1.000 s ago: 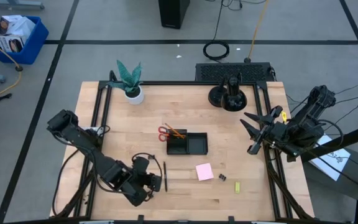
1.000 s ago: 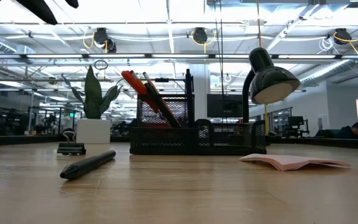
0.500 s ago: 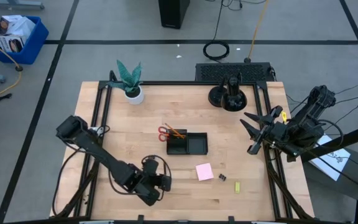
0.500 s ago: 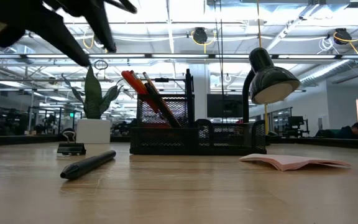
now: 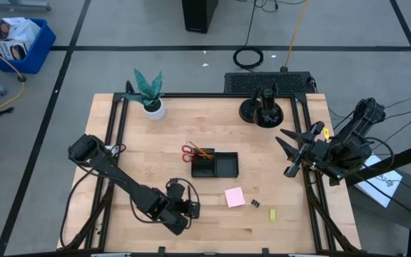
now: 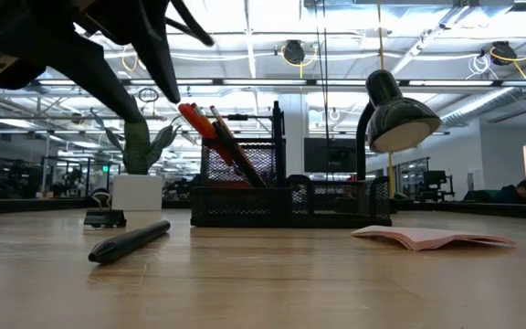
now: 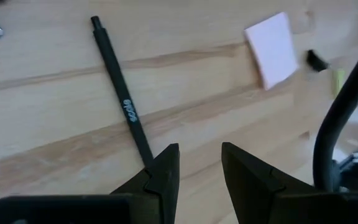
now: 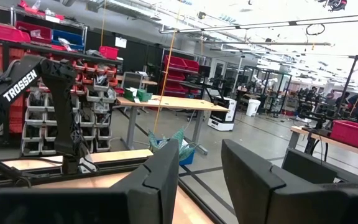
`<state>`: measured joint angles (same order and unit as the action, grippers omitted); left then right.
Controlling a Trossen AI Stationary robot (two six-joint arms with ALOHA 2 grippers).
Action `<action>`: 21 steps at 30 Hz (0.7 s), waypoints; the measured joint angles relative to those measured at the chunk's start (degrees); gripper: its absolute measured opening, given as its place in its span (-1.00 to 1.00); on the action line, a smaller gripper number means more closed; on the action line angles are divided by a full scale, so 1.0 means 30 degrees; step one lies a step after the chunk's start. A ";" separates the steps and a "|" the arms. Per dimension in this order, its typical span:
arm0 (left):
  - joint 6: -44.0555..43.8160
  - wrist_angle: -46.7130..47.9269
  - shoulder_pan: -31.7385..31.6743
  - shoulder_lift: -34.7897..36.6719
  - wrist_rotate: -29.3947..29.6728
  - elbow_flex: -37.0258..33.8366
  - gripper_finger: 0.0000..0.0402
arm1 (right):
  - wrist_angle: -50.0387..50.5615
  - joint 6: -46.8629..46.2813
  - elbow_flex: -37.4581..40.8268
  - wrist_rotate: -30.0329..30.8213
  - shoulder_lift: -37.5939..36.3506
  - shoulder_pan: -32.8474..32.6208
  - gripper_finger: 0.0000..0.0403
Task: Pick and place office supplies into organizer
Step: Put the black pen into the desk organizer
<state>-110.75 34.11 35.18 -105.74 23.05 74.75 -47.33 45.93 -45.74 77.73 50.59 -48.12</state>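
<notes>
Now, target: the pen (image 7: 122, 92), lying loose on the table (image 5: 148, 150), not yet in the organizer (image 5: 215, 165).
Pen from the jaws: straight ahead of the left gripper (image 7: 197, 171); its near end reaches the tip of one finger, the rest runs away forward and slightly off to that finger's side.
Long axis: almost along the gripper's line of sight, so the jaws would close across the barrel only after a small sideways shift, as I judge it.
Height: in the low view the left gripper (image 6: 149, 55) hangs above the pen (image 6: 129, 241), clear of it.
Nearer arm: the left; the right gripper (image 5: 291, 153) waits well apart at the table's far edge.
Left jaws: parted by a narrow gap, nothing between them, touching nothing.
Right jaws: likewise slightly parted and empty, pointing out at the room.
Other supplies: the pad (image 7: 272, 48) lies off to the right of the pen.
</notes>
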 joint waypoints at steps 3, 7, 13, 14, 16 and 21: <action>0.0207 0.0277 -0.0191 -0.0299 -0.0270 -0.0010 -0.38 | 0.0005 0.0051 0.0000 0.0000 0.0000 0.0000 -0.42; 0.0004 0.0208 -0.0299 -0.0585 -0.0474 0.0051 -0.38 | 0.0007 0.0140 0.0000 0.0000 0.0000 0.0000 -0.42; -0.0884 0.1186 -0.0524 -0.0858 -0.1047 0.0023 -0.38 | 0.0015 0.0127 0.0000 0.0006 0.0000 0.0000 -0.42; -0.0919 0.1370 -0.0524 -0.0862 -0.1105 0.0002 -0.38 | -0.0006 0.0119 0.0000 0.0007 -0.0007 0.0000 -0.42; -0.0771 0.1002 -0.0618 -0.0981 -0.1172 -0.0003 -0.38 | 0.0007 0.0118 0.0000 0.0000 -0.0007 0.0000 -0.42; -0.0614 0.0867 -0.0957 -0.1028 -0.1231 0.0004 -0.38 | 0.0005 0.0098 0.0000 0.0000 -0.0007 0.0000 -0.42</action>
<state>-112.59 36.71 32.30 -108.82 19.35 74.76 -47.32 46.22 -45.74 77.73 50.57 -48.12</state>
